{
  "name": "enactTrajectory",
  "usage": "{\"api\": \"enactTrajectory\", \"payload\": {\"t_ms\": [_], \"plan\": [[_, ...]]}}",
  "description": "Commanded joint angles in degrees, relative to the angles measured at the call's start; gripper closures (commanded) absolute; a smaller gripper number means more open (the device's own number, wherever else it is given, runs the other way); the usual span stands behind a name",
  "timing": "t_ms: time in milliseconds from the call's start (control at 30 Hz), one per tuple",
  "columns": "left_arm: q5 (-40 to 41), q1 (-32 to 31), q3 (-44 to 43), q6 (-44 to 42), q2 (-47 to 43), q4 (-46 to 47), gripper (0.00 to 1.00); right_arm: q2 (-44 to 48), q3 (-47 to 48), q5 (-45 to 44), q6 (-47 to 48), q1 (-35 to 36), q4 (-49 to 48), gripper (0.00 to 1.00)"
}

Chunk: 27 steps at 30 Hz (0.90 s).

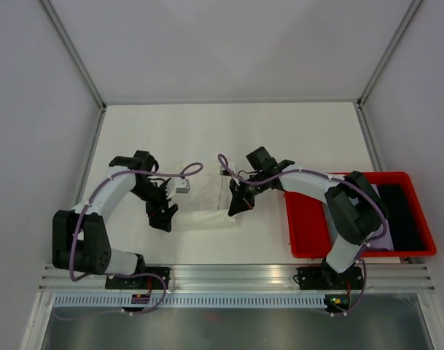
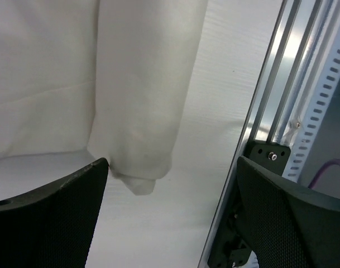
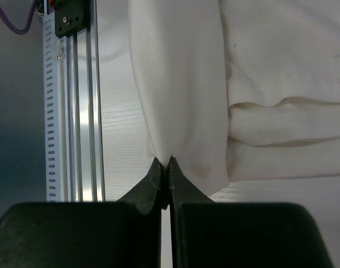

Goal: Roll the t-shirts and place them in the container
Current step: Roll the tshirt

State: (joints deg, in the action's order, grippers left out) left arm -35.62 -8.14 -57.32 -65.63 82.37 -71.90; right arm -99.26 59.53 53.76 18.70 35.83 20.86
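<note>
Currently, wrinkled cream cotton t-shirt [image 1: 205,198] partly rolled, left gripper [image 1: 163,217] spread wide beside one end, right gripper [image 3: 164,166] clamped on the other.

right fingers [image 3: 152,187]: pinched on cream t-shirt [image 3: 181,84] roll edge | rail [image 3: 80,111]: on near side of roll

table [image 1: 280,131]: white and flat, with pale walls at left, far and right.
cream t-shirt [image 1: 203,211]: lies middle-near on the table, its near side rolled up.
red bin [image 1: 309,226]: stands at the near right, apart from the shirt.
rail [image 1: 236,275]: aluminium, along the near edge.
</note>
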Motion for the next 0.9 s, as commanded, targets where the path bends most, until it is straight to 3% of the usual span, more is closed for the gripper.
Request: {"api": "enactTrajectory", "payload": {"t_ms": [0, 100, 300, 367, 400, 467, 500, 600, 733, 867], "plan": [[4.0, -0.5, 5.3, 6.8, -5.1, 11.8, 0.00, -0.3, 1.8, 2.0, 0.7, -0.1, -2.0, 1.00], [8.6, -0.5, 7.6, 10.0, -5.9, 19.7, 0.00, -0.7, 2.3, 1.8, 1.2, -0.1, -1.1, 1.00], [6.8, -0.4, 7.1, 9.1, -3.6, 20.2, 0.03, -0.7, 1.5, 1.4, 1.3, -0.1, -0.6, 1.00], [5.6, -0.6, 8.3, 7.9, -3.2, 18.8, 0.13, -0.6, 1.1, 1.1, 0.5, -0.1, -0.6, 1.00], [4.9, -0.7, 8.5, 7.4, -2.9, 16.5, 0.35, -0.4, 0.9, 0.8, 0.2, -0.1, -0.6, 1.00], [2.6, -1.0, 9.4, 5.3, -3.0, 13.7, 0.49, 0.1, 0.2, 0.6, -1.1, -0.1, -1.1, 1.00], [2.2, -1.0, 9.9, 4.5, -3.3, 12.8, 0.63, 0.9, -0.7, 0.4, -1.6, -0.1, -1.3, 1.00], [2.0, -1.0, 10.0, 1.7, -4.0, 7.7, 0.90, 3.3, -3.0, -0.8, -3.5, 0.5, -0.8, 1.00], [-0.5, -1.0, 6.9, -6.5, -5.0, -7.4, 0.92, 7.9, -7.7, 0.9, -8.1, 2.5, -1.3, 1.00], [-0.6, 0.2, 4.8, -8.6, -0.9, -11.5, 0.91, 11.5, -13.2, 3.4, -13.4, 2.5, -5.2, 1.00]]}}
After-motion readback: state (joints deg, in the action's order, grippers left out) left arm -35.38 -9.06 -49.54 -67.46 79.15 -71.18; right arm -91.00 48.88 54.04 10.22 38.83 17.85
